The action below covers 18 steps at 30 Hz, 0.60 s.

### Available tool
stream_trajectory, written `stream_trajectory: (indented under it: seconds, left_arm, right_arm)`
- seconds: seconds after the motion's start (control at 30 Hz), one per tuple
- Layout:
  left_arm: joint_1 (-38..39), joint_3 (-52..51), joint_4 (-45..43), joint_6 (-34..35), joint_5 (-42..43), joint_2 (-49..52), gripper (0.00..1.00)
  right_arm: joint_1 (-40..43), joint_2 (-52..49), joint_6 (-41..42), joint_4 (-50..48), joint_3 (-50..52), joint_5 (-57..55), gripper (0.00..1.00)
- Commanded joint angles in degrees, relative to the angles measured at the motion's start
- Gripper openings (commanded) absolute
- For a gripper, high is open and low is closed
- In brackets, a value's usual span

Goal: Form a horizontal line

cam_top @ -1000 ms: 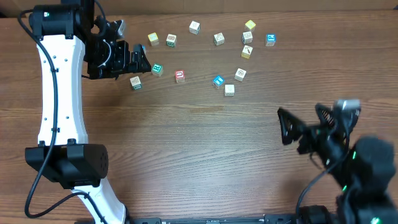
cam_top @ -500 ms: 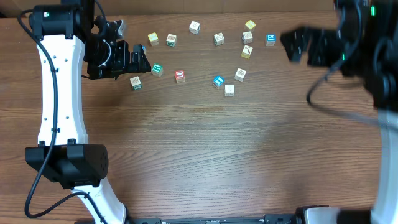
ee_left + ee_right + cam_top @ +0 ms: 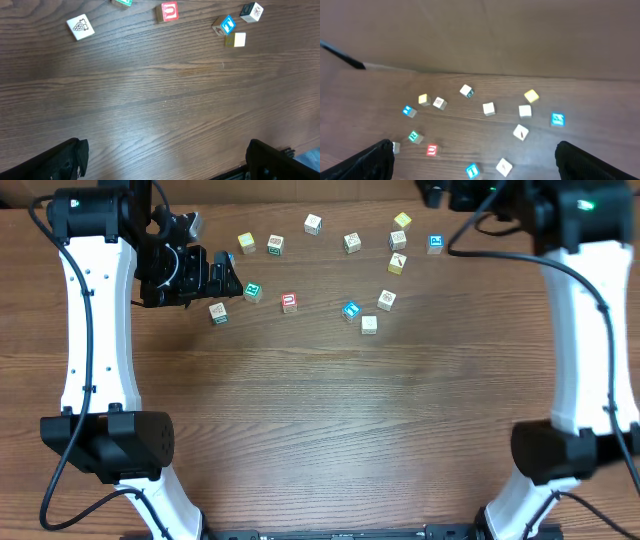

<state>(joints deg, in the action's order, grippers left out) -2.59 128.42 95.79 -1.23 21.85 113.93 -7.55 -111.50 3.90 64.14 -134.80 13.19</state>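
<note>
no horizontal line exists on the surface (image 3: 330, 410) yet: every block lies alone, none touching another. the pieces most likely to make it lie in a loose left-to-right band on the far left part: the white-and-green block (image 3: 218, 312), the green block (image 3: 253, 291), the red block (image 3: 289, 302) and, further right, the blue block (image 3: 351, 310). a yellow block (image 3: 402, 221) sits well apart from these at the far edge, right of the middle.

the left pincer (image 3: 232, 278) points right, jaws wide with nothing between them. the green block is just beside its tips to the right, the white-and-green one is on its near side, and the red one lies a little beyond the green. the right pincer (image 3: 440, 194) hangs at the far edge, also wide and empty, near the yellow block and well apart from the red one.

so the left arm looks the nearer for a first pick. the row's long axis should run left to right, roughly along the band these blocks already sketch. the yellow block seems the right arm's to fetch.
</note>
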Motion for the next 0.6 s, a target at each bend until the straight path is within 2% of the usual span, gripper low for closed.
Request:
stream_trajectory:
  seconds: [0.0, 0.33, 0.47, 0.57]
  left_arm:
    - [0.4, 1.3, -0.1, 0.1, 0.0, 0.5, 1.00]
    - [0.4, 1.3, -0.1, 0.1, 0.0, 0.5, 1.00]
    - [0.4, 1.3, -0.1, 0.1, 0.0, 0.5, 1.00]
    - [0.4, 1.3, -0.1, 0.1, 0.0, 0.5, 1.00]
  right_arm:
    - [-2.2, -3.7, -3.5, -2.3, -1.6, -1.2, 1.00]
    - [-5.0, -15.2, -4.4, -9.9, -1.6, -3.9, 1.00]
    - [-5.2, -18.1, -4.3, -10.0, -1.6, -3.9, 1.00]
    - [-5.2, -18.4, -0.9, -10.1, -1.6, -3.2, 1.00]
